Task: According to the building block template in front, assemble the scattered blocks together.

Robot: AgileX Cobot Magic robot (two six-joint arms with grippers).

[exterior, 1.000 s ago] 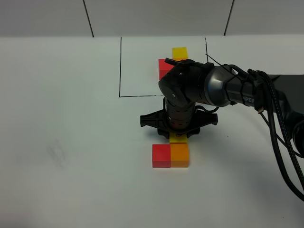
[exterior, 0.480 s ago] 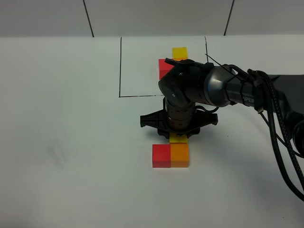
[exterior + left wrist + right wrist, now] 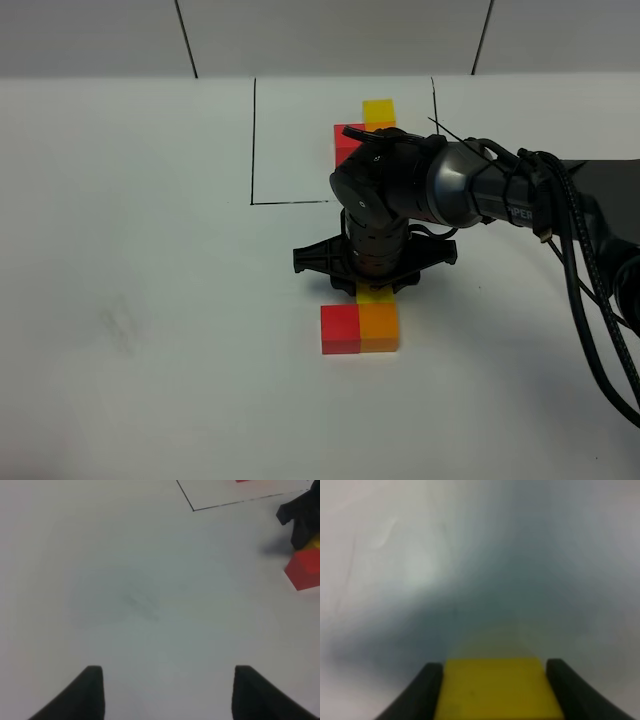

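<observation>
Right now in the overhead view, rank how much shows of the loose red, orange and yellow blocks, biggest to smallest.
1. Red block and orange block: look alike, tied.
2. Yellow block: just a sliver, mostly hidden under the right gripper.

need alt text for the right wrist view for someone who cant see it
Close-up from the wrist: a yellow cube sits between the two dark fingers of the right gripper, filling the gap between them. Beyond it lies a blurred, bare white table.

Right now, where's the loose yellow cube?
Between the right gripper's fingers, the small yellow cube sits centre-table, directly behind the orange cube, which has the red cube beside it.
</observation>
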